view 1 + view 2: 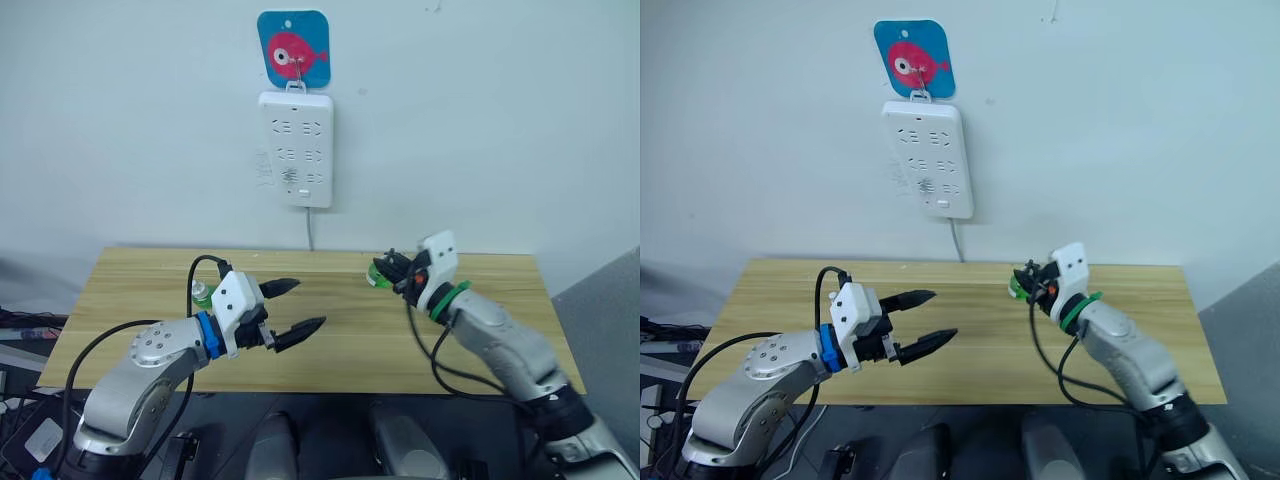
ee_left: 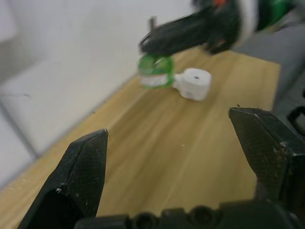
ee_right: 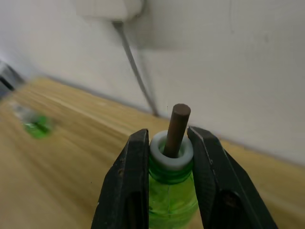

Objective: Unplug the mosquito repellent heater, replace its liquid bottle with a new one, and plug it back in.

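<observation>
- Right pincer [image 3: 167,164] clamped on green bottle [image 3: 172,191] at the neck, just below the white collar; brown wick rod [image 3: 177,129] sticks up between the fingers.
- Bottle: clear green plastic, small, judged light and rigid; smooth wall likely slippery, so the ribbed neck looks the safest grip. Wick thin, probably brittle — keep side loads off it.
- Mosquito repellent heater [image 2: 194,83] lying on the desk [image 1: 340,345], unplugged, at about 1 o'clock from the left pincer, just beside the held bottle.
- Heater: white glossy rounded plastic, small hole in the face showing; judged light, hard, apt to slide on the wood. Take across the body, not by the prongs (prongs not visible).
- Left pincer [image 1: 296,308] spread wide, empty, hovering over the desk at roughly 8 o'clock from the heater.
- Second green bottle [image 1: 203,293] behind the left wrist, near the desk's 9 o'clock side; partly hidden.
- Power strip [image 1: 296,148] flat white, hung on the wall at 12 o'clock under a blue fish hook plate [image 1: 293,48]; cable drops to the desk's back edge.
- Desk: light wood grain, matte.
</observation>
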Robot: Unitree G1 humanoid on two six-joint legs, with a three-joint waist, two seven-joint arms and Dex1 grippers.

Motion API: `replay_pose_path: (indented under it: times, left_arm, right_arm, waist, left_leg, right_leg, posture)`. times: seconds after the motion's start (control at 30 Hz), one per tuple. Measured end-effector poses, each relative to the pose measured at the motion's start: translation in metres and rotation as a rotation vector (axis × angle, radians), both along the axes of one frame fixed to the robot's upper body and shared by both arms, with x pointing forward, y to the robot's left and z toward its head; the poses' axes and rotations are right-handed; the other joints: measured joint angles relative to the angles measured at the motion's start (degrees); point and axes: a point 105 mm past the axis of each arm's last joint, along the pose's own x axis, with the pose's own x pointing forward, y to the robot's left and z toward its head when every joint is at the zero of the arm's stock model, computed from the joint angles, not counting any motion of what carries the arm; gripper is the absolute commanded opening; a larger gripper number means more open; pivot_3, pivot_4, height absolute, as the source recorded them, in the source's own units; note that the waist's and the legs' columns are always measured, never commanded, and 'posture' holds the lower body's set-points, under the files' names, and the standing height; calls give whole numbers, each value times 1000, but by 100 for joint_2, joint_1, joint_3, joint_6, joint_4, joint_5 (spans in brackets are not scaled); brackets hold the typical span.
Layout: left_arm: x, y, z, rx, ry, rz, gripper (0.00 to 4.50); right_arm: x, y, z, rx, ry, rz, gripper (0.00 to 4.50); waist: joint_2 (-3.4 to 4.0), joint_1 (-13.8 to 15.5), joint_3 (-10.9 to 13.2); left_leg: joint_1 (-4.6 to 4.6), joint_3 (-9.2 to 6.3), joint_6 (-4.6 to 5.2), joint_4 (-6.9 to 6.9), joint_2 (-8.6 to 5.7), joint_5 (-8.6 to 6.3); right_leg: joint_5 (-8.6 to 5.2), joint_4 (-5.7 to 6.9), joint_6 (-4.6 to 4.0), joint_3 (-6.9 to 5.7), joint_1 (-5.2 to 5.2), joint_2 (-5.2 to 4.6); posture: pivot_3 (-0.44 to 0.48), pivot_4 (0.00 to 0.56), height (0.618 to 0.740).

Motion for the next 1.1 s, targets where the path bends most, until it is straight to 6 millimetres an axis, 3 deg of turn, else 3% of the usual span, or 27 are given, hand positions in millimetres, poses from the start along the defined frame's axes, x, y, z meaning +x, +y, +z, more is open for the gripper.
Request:
replay_pose_path:
  times: [0.27, 0.47, 0.67, 0.8, 0.97, 1.1]
  left_arm:
    - [-6, -6, 5, 23, -8, 46, 4500]
    - [-7, -5, 6, 24, -13, 89, 4500]
    - [-8, -2, 6, 15, -11, 121, 4500]
    - [-7, 8, 1, -1, -9, 189, 4500]
    - [-14, 50, -32, 17, 78, 376, 4500]
    - [-33, 83, -66, 40, 167, 509, 4500]
  right_arm:
    - [25, -1, -50, -124, -101, -102, 846]
    - [38, -6, -67, -116, -82, -142, 846]
    - [40, -17, -74, -91, -58, -166, 2954]
    - [41, -22, -68, -70, -71, -168, 4464]
    - [25, -31, -43, -97, -137, -66, 4486]
    - [-11, -26, -25, -213, -122, 183, 4486]
  waist:
    - [-4, 287, 37]
    - [4, 427, 69]
    - [8, 446, 73]
    - [9, 442, 73]
    - [14, 438, 66]
    - [13, 435, 56]
  left_leg:
    - [6, 2, -1, 6, -2, 0]
    - [7, -1, -1, 2, -1, 0]
    - [8, -3, -1, 0, -1, 0]
    - [9, -3, -2, 2, -1, 0]
    - [8, -3, -2, -4, -3, -1]
    - [7, -3, -3, -2, -7, -1]
  right_leg:
    - [14, 1, -24, 1, 10, -3]
    - [15, 1, -26, -3, 10, -3]
    - [16, 2, -27, -4, 10, -4]
    - [16, 3, -28, -4, 12, -5]
    - [16, -1, -29, -6, 10, -14]
    - [15, -3, -29, -7, 10, -28]
  posture:
    - [29, 239, 732]
    - [40, 244, 732]
    - [37, 236, 732]
    - [11, 217, 732]
    - [-5, 177, 732]
    - [-15, 143, 732]
